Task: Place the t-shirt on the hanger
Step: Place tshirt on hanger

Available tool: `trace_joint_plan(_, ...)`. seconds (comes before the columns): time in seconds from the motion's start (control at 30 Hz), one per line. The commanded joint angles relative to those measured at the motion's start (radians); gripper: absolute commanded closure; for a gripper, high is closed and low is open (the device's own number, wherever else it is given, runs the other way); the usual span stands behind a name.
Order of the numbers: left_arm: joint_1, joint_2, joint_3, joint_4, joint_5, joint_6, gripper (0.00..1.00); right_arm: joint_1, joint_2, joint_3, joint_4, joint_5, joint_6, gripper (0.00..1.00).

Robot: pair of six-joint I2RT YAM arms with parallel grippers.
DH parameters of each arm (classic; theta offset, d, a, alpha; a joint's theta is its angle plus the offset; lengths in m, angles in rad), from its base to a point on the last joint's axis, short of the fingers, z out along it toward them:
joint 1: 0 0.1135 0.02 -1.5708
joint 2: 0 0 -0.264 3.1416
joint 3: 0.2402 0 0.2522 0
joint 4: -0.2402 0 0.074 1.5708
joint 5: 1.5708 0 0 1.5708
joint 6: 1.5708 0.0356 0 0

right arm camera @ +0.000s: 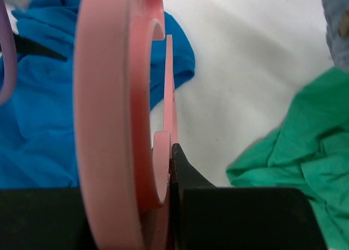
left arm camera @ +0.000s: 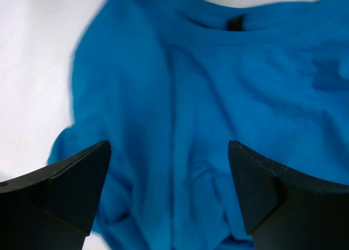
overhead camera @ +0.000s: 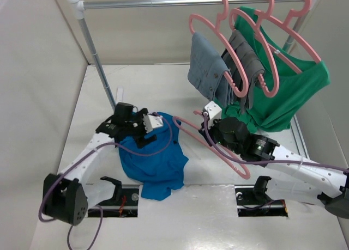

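Note:
The bright blue t-shirt (overhead camera: 155, 163) lies crumpled on the table in front of the left arm. My left gripper (overhead camera: 146, 139) hovers over its upper left part. In the left wrist view the gripper (left arm camera: 169, 152) is open and empty, with the t-shirt (left arm camera: 207, 97) and its collar spread below the jaws. My right gripper (overhead camera: 206, 128) is shut on the pink hanger (overhead camera: 245, 172), holding it low over the table just right of the t-shirt. In the right wrist view the hanger (right arm camera: 109, 114) is clamped edge-on in the gripper (right arm camera: 166, 157), with the t-shirt (right arm camera: 32, 125) behind it.
A metal clothes rail (overhead camera: 163, 2) on an upright pole (overhead camera: 101, 70) spans the back. At its right end hang pink hangers with a grey-blue denim garment (overhead camera: 207, 67), grey cloth (overhead camera: 248, 56) and a large green shirt (overhead camera: 292, 89), whose hem reaches the table close to my right arm (right arm camera: 305, 152).

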Motion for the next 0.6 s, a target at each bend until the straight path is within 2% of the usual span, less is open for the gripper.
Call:
trace_joint_plan(0.0, -0.129, 0.049, 0.053, 0.030, -0.145, 0.050, 0.16, -0.004, -0.054, -0.003, -0.006, 0.052, 0.048, 1.00)
trace_joint_plan(0.07, -0.164, 0.119, 0.033, 0.060, -0.145, 0.080, 0.28, -0.004, -0.074, -0.003, -0.037, 0.061, 0.048, 1.00)
trace_joint_plan(0.1, -0.164, 0.138, 0.024, 0.083, -0.156, 0.102, 0.45, -0.004, -0.074, 0.009, -0.046, 0.077, 0.048, 1.00)
trace_joint_plan(0.13, -0.164, 0.150, -0.004, 0.103, -0.178, 0.148, 0.51, -0.004, -0.074, 0.022, -0.071, 0.086, 0.048, 1.00)
trace_joint_plan(0.2, -0.164, 0.150, -0.057, 0.155, -0.273, 0.180, 0.54, -0.004, -0.074, 0.034, -0.101, 0.086, 0.048, 1.00)
trace_joint_plan(0.3, -0.073, 0.118, -0.127, 0.107, -0.248, 0.319, 0.54, -0.004, -0.074, 0.034, -0.112, 0.095, 0.048, 1.00)
trace_joint_plan(0.33, -0.072, 0.118, -0.127, 0.063, -0.248, 0.340, 0.60, -0.004, -0.074, 0.023, -0.112, 0.095, 0.048, 1.00)
trace_joint_plan(0.37, -0.063, 0.118, -0.136, 0.047, -0.257, 0.340, 0.80, -0.004, -0.074, 0.010, -0.090, 0.095, 0.048, 1.00)
trace_joint_plan(0.4, -0.063, 0.118, -0.136, 0.035, -0.257, 0.325, 0.95, -0.004, -0.074, 0.009, -0.080, 0.083, 0.039, 1.00)
trace_joint_plan(0.43, -0.052, 0.118, -0.124, 0.021, -0.269, 0.299, 1.00, -0.004, -0.074, 0.009, -0.080, 0.069, 0.039, 1.00)
trace_joint_plan(0.53, -0.004, 0.092, -0.070, -0.105, -0.234, 0.283, 1.00, -0.004, -0.074, 0.000, -0.069, 0.055, 0.028, 1.00)
trace_joint_plan(0.57, 0.009, 0.081, -0.058, -0.198, -0.234, 0.326, 1.00, -0.004, -0.074, 0.000, -0.069, 0.045, 0.028, 1.00)
